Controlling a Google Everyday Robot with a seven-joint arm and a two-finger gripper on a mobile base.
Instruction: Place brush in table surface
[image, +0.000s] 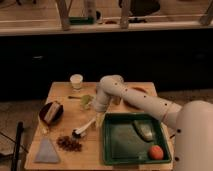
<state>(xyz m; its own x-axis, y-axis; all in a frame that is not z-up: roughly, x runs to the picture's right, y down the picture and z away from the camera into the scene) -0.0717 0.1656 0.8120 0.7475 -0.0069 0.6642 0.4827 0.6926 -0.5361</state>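
Observation:
The brush (84, 128) lies flat on the light tan table surface (67, 112), white handle pointing up-right, dark round bristle head at the lower left. My gripper (98, 119) hangs from the white arm just above the handle's upper end, next to the green tray's left rim. The arm runs from the lower right up over the table.
A green tray (136, 139) at the right front holds a grey-green object (144, 130) and an orange fruit (156, 152). A white cup (76, 80), a green item (87, 101), a dark bowl (51, 112), brown snacks (69, 143) and a grey cloth (47, 151) sit on the table.

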